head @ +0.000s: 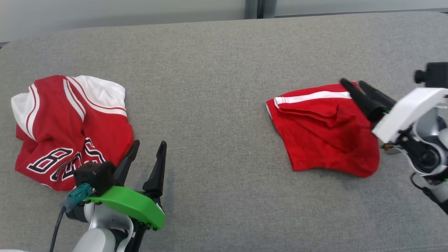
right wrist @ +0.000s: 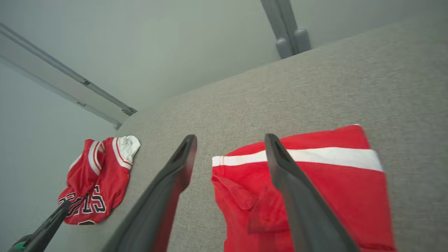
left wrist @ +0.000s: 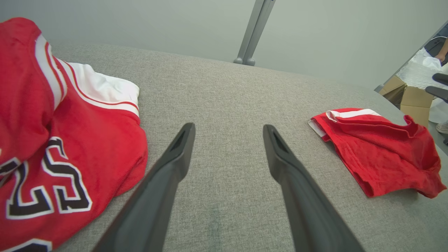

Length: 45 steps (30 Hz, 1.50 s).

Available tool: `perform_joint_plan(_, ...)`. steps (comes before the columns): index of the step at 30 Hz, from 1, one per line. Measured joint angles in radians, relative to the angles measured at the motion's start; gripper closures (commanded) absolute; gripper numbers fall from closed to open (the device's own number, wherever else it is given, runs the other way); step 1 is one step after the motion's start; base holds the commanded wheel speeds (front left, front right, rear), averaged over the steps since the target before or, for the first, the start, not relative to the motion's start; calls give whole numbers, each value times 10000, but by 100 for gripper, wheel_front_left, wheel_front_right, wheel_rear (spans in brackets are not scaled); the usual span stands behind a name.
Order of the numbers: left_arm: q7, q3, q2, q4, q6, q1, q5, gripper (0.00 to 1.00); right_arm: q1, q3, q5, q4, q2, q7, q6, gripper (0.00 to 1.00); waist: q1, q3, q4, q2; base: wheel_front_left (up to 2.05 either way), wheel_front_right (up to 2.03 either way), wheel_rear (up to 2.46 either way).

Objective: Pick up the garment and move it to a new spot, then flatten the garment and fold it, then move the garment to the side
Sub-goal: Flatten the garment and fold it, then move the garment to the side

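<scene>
Red-and-white jersey [head: 70, 129]: a crumpled heap at the left of the head view, black lettering facing up. It is neither flattened nor folded.
Left gripper [head: 148, 144]: at the lower left of the head view, pointing up the frame. Its fingers are spread wide with nothing between them, and one tip is just beside the jersey's lower right edge.
Grey fabric surface [head: 217, 105]: bare between the two garments, which lie well apart.
Red shorts [head: 322, 133]: right of centre in the head view, doubled over into a compact, slightly wrinkled shape with a white stripe along the upper edge.
Right gripper [head: 351, 82]: reaches in from the right edge, forearm slanting towards the upper left. Its fingers are parted and hold nothing, over the shorts' upper right corner. I cannot tell whether the tips touch the cloth.
Progress: the shorts do not look neatly folded yet, so their part seems unfinished. The jersey probably still needs lifting, flattening, folding and moving.
</scene>
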Motion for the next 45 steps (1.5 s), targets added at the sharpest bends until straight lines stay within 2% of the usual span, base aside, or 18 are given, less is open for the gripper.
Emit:
perform_joint_plan(3, 4, -12, -2, -59, 0, 24, 0, 0, 627, -637, 307, 443, -677, -224, -171, 0, 0, -30, -121, 0, 0, 0, 0)
perform_joint_plan(8, 27, -48, 23, -249, 2, 41, 2, 0, 1429, -1122, 863, 988, -899, -428, -257, 0, 0, 49, -295, 0, 0, 0, 0)
perform_joint_plan(18, 345, -313, 50, -504, 2, 1, 38, 0, 1794, -1195, 1360, 1486, -872, -385, -247, 0, 0, 512, -301, 0, 0, 0, 0)
perform_joint_plan(23, 395, -420, 46, -506, 2, -53, 109, 0, 1782, -1051, 1369, 1820, -867, -82, -151, 0, 0, 669, -68, 0, 0, 0, 0)
perform_joint_plan(30, 447, -545, -31, -470, 0, -388, 194, 0, 1724, -1045, 1783, 2382, -420, 115, -140, 0, 0, 768, 378, 0, 0, 0, 0)
perform_joint_plan(31, 441, -545, -52, -420, -2, -422, 194, 0, 1673, -1014, 1789, 2422, -270, 121, 4, 58, 0, 770, 507, 0, 0, 0, 0)
perform_joint_plan(32, 412, -541, -59, -368, -2, -422, 192, 0, 1640, -984, 1810, 2410, -201, 140, 127, 100, 0, 764, 570, 0, 0, 0, 0)
perform_joint_plan(39, 217, -378, -84, -73, 0, -412, 176, 0, 1034, -692, 1480, 2073, -307, 242, 849, 100, 0, 508, 804, 0, 0, 0, 0)
perform_joint_plan(45, 92, -247, -127, 153, 0, -355, 98, 0, 804, -157, 777, 1657, -700, 596, 1214, 100, 0, 169, 800, 0, 0, 0, 0)
